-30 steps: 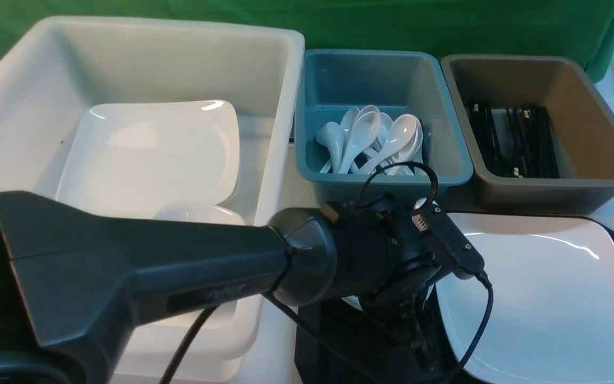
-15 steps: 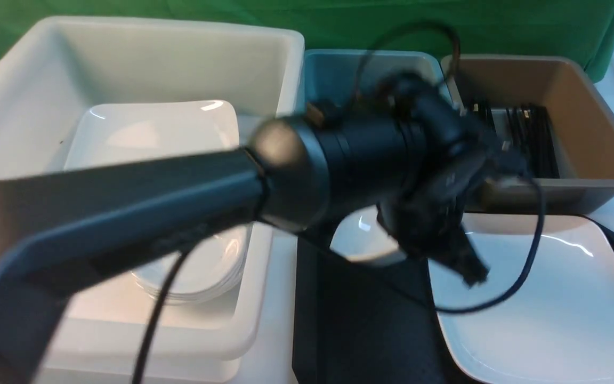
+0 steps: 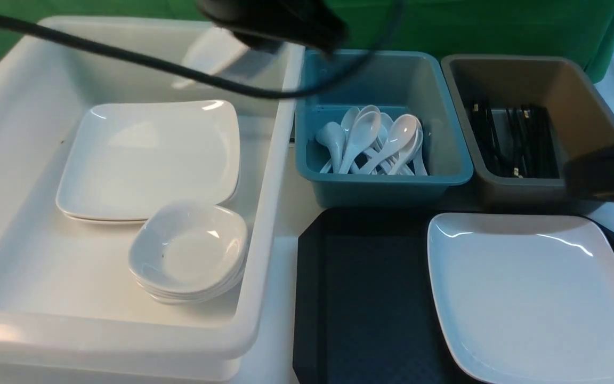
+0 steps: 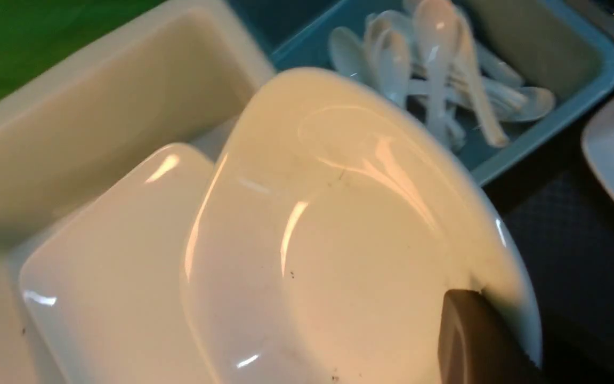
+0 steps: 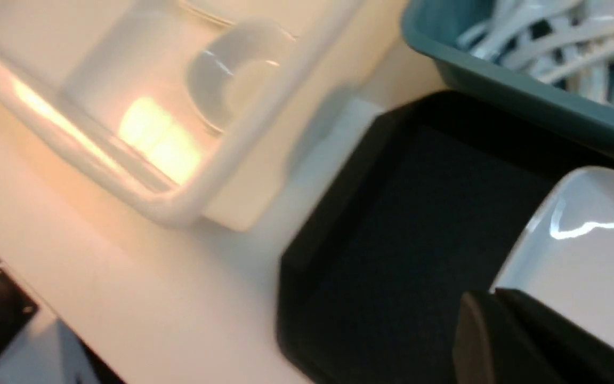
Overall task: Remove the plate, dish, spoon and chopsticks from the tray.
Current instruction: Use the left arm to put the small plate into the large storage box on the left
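Dish (image 4: pixel 339 240), a small deep white one, was gripped at its rim by the left gripper (image 4: pixel 475 336), whose jaws were closed on it with one dark finger (image 4: pixel 467 346) lying on the inner face of the rim. In the front view this gripper and the dish showed only as a blur at the top, raised above the far wall of the white tub (image 3: pixel 126 341), with a black cable (image 3: pixel 126 56) trailing across that tub. Inside the tub lay a stack of large square plates (image 3: pixel 147 160) and, nearer the robot, a stack of small dishes (image 3: pixel 190 256) touching the plates' front edge. Just right of the white tub stood the teal tub (image 3: pixel 392 189), holding a heap of white spoons (image 3: pixel 371 138). The tray (image 3: pixel 365 298) sat in front of the teal tub, its left half showing bare diamond texture. The plate (image 3: pixel 531 293) rested flat on the tray's right half. Behind the plate stood the brown-grey tub (image 3: pixel 579 106), containing black chopsticks (image 3: pixel 515 141). The right arm (image 3: pixel 605 176) entered at the right edge, in front of that tub. The right gripper (image 5: pixel 504 330) had its jaws closed on nothing; in the right wrist view it appeared over the plate's edge, but contact could not be determined.
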Robot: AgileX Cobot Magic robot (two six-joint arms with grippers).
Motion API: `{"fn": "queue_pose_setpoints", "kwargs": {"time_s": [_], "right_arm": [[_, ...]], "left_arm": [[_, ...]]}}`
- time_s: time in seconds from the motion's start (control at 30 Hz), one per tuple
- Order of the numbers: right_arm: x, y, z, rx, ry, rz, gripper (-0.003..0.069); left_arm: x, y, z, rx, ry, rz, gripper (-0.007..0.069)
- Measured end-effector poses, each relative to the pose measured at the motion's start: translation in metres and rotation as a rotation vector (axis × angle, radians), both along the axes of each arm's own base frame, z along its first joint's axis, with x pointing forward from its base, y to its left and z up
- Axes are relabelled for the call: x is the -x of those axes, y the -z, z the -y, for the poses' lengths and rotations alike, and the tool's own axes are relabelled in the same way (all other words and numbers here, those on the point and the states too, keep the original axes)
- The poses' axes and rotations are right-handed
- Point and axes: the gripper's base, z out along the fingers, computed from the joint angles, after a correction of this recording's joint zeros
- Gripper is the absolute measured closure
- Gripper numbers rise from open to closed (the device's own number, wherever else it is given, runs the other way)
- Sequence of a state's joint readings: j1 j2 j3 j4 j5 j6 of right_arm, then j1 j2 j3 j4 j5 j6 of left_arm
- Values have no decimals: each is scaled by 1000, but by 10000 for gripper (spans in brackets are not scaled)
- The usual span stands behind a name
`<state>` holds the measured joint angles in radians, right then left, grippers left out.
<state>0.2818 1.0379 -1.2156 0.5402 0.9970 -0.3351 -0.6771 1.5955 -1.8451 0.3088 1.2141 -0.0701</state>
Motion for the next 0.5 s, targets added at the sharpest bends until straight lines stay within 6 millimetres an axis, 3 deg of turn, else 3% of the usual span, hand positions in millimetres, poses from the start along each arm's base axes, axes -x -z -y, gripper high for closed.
{"fn": "queue_pose_setpoints", "kwargs": {"time_s": [0.1, 0.2, 0.5], "right_arm": [[-13, 4, -12, -39, -58, -40, 632], [-24, 11, -30, -26, -135, -70, 632], [-49, 14, -91, 64, -278, -78, 632]], "left_arm": [[0, 12, -27, 1, -70, -58, 594], [1, 40, -42, -14, -115, -138, 594], [2, 139, -41, -8, -132, -229, 594]]}}
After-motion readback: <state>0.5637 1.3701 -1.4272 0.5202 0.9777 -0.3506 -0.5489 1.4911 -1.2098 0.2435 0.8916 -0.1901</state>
